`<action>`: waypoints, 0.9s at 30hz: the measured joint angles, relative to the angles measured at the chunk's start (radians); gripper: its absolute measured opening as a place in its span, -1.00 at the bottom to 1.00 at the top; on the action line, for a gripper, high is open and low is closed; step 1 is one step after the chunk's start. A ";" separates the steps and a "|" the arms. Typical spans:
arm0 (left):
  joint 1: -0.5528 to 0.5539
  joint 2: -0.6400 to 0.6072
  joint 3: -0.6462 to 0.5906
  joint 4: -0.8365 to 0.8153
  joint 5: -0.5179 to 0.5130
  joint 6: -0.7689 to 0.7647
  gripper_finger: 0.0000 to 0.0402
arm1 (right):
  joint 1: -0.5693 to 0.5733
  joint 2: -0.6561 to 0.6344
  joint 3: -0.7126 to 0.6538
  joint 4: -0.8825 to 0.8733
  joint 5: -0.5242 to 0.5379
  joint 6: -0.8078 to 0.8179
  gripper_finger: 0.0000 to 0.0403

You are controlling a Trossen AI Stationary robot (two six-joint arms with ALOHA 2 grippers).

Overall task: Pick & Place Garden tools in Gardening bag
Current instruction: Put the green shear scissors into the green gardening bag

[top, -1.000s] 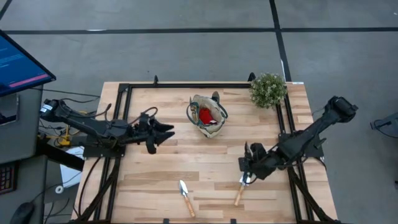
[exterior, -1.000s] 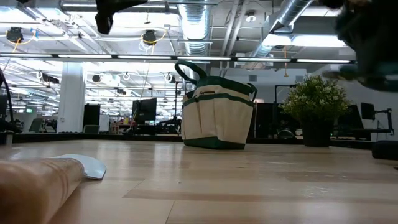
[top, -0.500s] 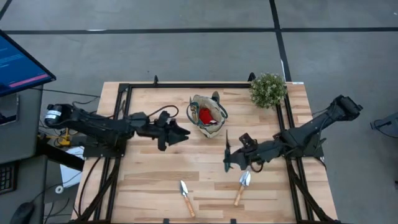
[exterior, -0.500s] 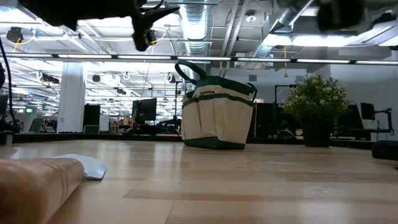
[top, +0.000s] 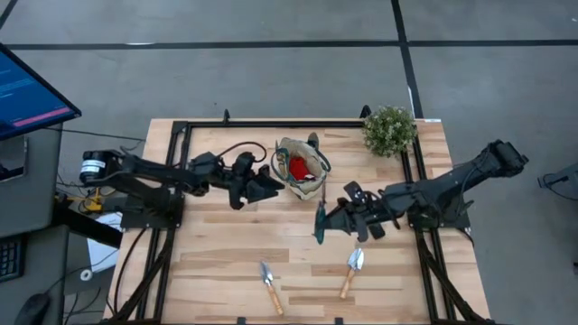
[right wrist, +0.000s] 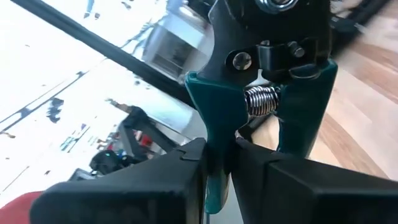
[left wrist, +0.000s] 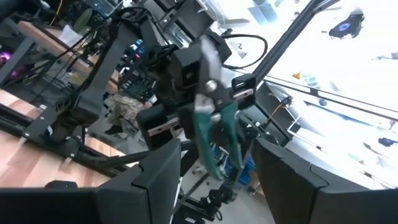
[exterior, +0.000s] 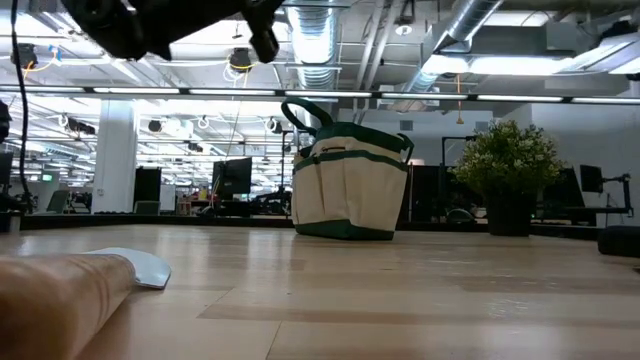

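While the right gripper [top: 322,222] pinches the pruning shears [right wrist: 249,118] in its jaws near the desk's middle, we see the left gripper [top: 271,188] spread beside the gardening bag [top: 302,169], seemingly empty. Two trowels [top: 268,285] lie near the front edge.

We count two trowels lying on the counter [top: 226,262]: one trowel [top: 269,283] toward the left and a second trowel [top: 350,271] toward the right, both with silver heads and pale wooden handles. We see one pair of pruning shears [top: 319,221] with teal handles. There is one gardening bag [top: 302,169], with one red glove [top: 297,167] showing inside it. We count one potted plant [top: 389,130], and two robot arms over the counter.
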 joint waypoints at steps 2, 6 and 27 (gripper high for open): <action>0.011 0.029 0.035 0.002 0.019 0.000 0.01 | -0.009 0.000 0.000 0.027 -0.016 -0.017 -0.80; 0.034 0.084 0.101 0.001 0.066 0.000 0.01 | -0.012 0.000 0.000 0.054 -0.037 -0.036 -0.79; 0.053 0.260 0.360 0.031 0.163 -0.022 0.01 | 0.022 0.000 0.000 0.254 -0.146 -0.185 -0.79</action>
